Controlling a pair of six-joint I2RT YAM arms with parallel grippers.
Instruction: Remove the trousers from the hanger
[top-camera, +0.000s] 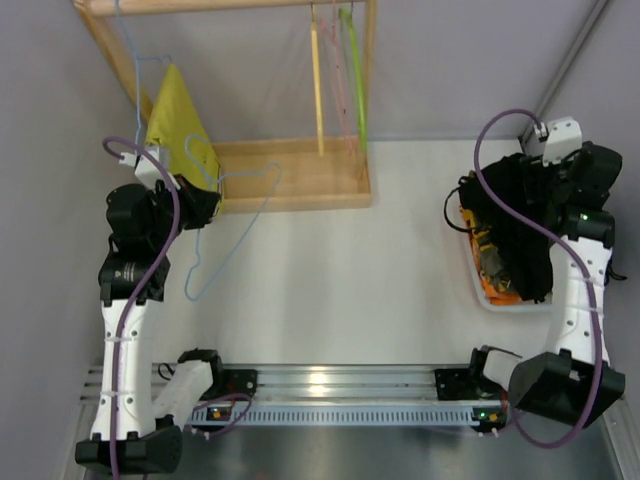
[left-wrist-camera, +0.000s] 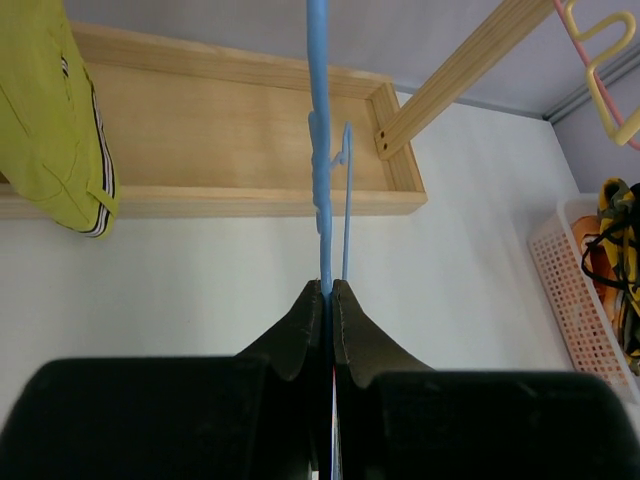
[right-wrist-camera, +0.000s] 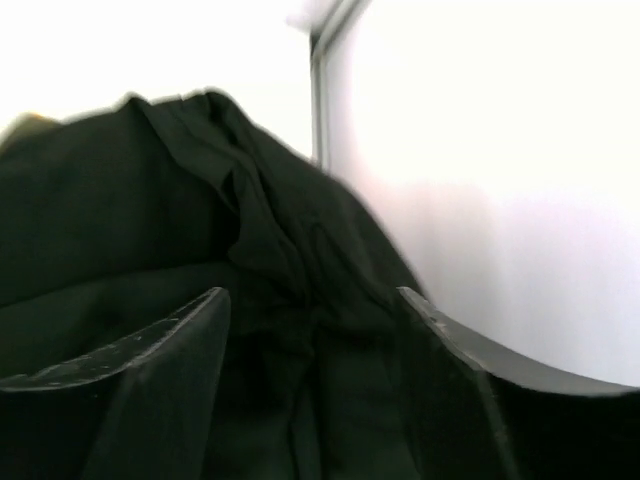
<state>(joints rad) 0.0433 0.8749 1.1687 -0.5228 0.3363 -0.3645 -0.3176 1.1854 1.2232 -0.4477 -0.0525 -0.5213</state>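
Note:
The thin light-blue wire hanger (top-camera: 245, 225) is bare and hangs tilted over the table at the left. My left gripper (top-camera: 203, 207) is shut on its wire. In the left wrist view the hanger (left-wrist-camera: 318, 150) runs straight up out of the closed left gripper (left-wrist-camera: 328, 285). The black trousers (top-camera: 505, 225) lie crumpled over the white basket (top-camera: 478, 290) at the right. My right gripper (top-camera: 522, 195) is just above them. In the right wrist view its fingers stand apart, the right gripper (right-wrist-camera: 312, 295) is open, and the trousers (right-wrist-camera: 150, 200) lie loose beneath.
A wooden rack with a base tray (top-camera: 300, 175) stands at the back left. A yellow-green garment (top-camera: 178, 125) hangs on it from another blue hanger, and yellow, pink and green hangers (top-camera: 335, 80) hang from its rail. The basket (left-wrist-camera: 570, 290) holds orange and yellow items.

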